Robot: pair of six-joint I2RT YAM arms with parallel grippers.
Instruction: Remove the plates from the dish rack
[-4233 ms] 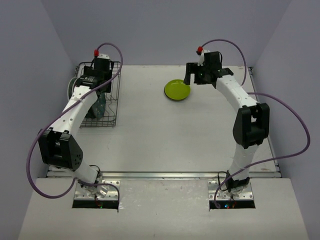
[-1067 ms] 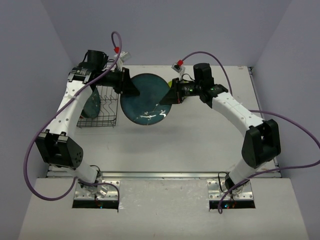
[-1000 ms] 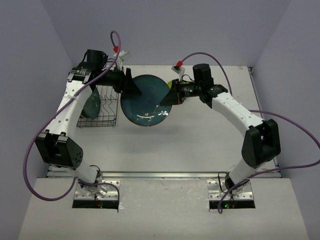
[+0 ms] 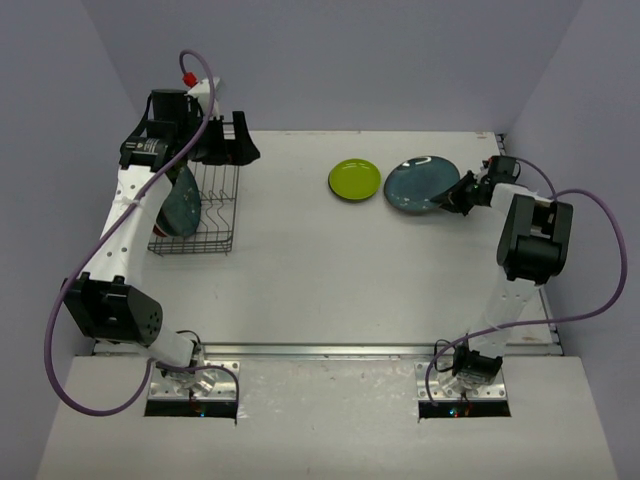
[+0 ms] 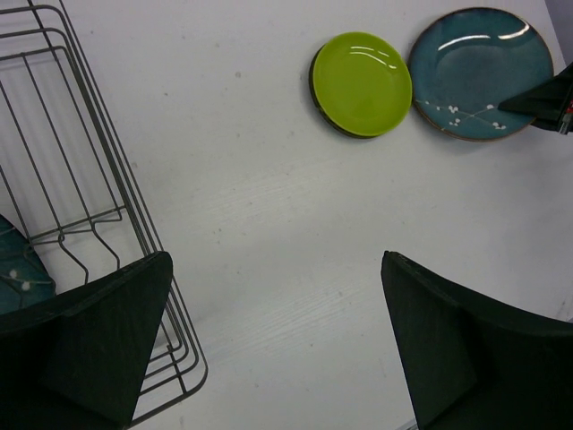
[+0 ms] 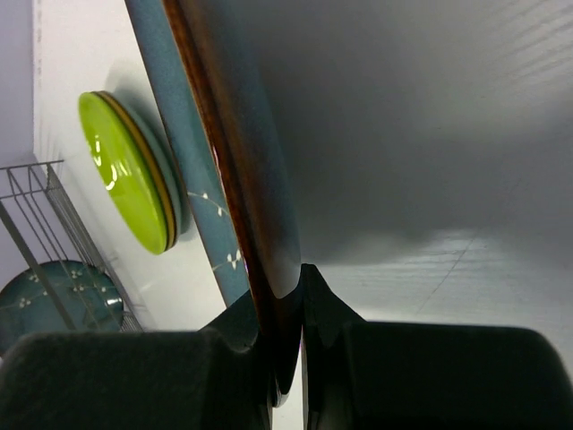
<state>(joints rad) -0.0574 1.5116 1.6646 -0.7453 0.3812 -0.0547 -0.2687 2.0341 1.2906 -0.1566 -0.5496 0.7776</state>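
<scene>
The black wire dish rack (image 4: 196, 222) stands at the back left, with one bluish-teal plate (image 4: 182, 205) upright in it. This plate also shows in the left wrist view (image 5: 12, 278). My left gripper (image 4: 229, 142) is open and empty above the rack's far right corner (image 5: 85, 184). My right gripper (image 4: 462, 193) is shut on the rim of a second bluish-teal plate (image 4: 419, 184) with white flowers, held nearly flat and low over the table at the back right. The right wrist view shows the rim (image 6: 235, 170) pinched between the fingers. A lime-green plate (image 4: 354, 180) lies just left of it.
The lime-green plate (image 6: 125, 170) seems to lie on top of another plate, whose yellowish edge shows under it. The table's back edge runs close behind the plates. Walls close in the left, right and back sides.
</scene>
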